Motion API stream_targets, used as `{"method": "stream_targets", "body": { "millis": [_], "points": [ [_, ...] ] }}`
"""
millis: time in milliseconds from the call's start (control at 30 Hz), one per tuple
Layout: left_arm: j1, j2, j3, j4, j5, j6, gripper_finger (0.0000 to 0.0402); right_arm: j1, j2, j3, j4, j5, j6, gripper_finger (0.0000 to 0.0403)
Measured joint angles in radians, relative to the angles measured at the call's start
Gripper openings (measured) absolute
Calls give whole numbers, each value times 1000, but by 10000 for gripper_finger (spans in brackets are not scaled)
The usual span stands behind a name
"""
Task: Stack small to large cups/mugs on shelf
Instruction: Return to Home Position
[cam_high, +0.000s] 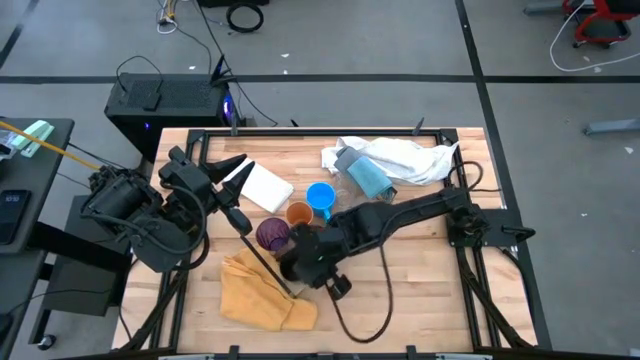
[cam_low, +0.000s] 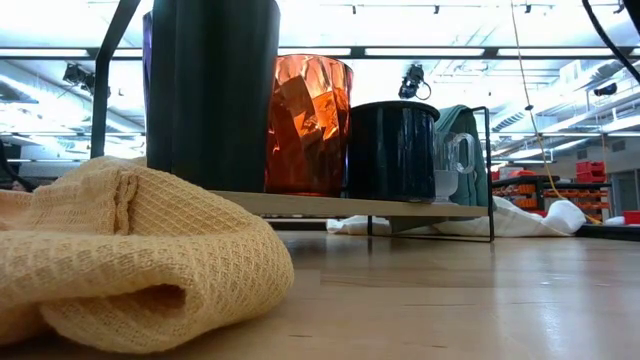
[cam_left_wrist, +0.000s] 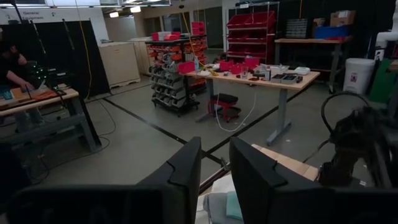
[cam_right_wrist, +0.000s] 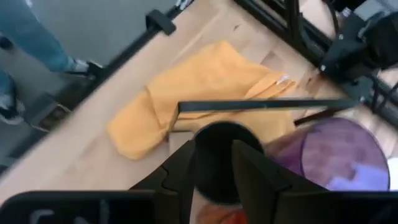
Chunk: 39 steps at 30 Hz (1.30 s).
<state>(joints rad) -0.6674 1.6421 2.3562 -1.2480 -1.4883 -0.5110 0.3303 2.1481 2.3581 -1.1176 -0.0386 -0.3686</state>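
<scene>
**High view.** The left tool (cam_high: 232, 170) is held over the left part of the desk (cam_high: 430, 290), next to a white pad (cam_high: 265, 187). The right tool (cam_high: 300, 262) is placed near the desk's middle, above the cups. A purple cup (cam_high: 272, 233), a small orange cup (cam_high: 299, 213) and a blue mug (cam_high: 320, 197) are arranged in a slanting row, each just beside the next. A yellow cloth (cam_high: 262, 290) is spread at the front edge.

**Low view.** The shelf (cam_low: 400, 208), a pale wooden board, is carried on a dark frame slightly above the desk. A black cup (cam_low: 215, 90), a red-orange tumbler (cam_low: 308, 125) and a dark mug (cam_low: 392, 150) are stood upright on it, side by side. The yellow cloth is heaped in front.

**Left wrist view.** The left tool (cam_left_wrist: 215, 146) is shown with its fingers spread and nothing held between them. The room is seen beyond.

**Right wrist view.** The right tool (cam_right_wrist: 214, 152) is shown spread above the black cup (cam_right_wrist: 216, 180), which is not pinched. The purple cup (cam_right_wrist: 339, 152) is seen just beside the black cup.
</scene>
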Motion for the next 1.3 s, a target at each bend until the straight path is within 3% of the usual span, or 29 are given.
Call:
{"method": "stream_targets", "body": {
  "millis": [233, 433, 633, 833, 933, 1133, 1300],
  "points": [
    [0, 0, 0, -6, 0, 0, 89, -11, -199, -26, 75, -186, 143, 107],
    [0, 0, 0, -6, 0, 0, 90, -10, -426, -26, 300, -187, 207, 89],
    [0, 0, 0, 4, 0, -1, 96, 26, -639, -25, 301, -67, 152, 73],
    [0, 0, 0, 5, -1, -28, 90, 59, -791, -74, 297, -46, 165, 66],
    [0, 0, 0, 5, -2, -28, 91, 106, -864, -161, 298, -20, 186, 63],
    [0, 0, 0, 5, -13, -28, 96, 214, -1056, -368, 315, 225, 219, 56],
    [1, 0, 0, 3, -51, -27, 92, 229, -1274, -645, 453, 307, 245, 54]
  ]
}}
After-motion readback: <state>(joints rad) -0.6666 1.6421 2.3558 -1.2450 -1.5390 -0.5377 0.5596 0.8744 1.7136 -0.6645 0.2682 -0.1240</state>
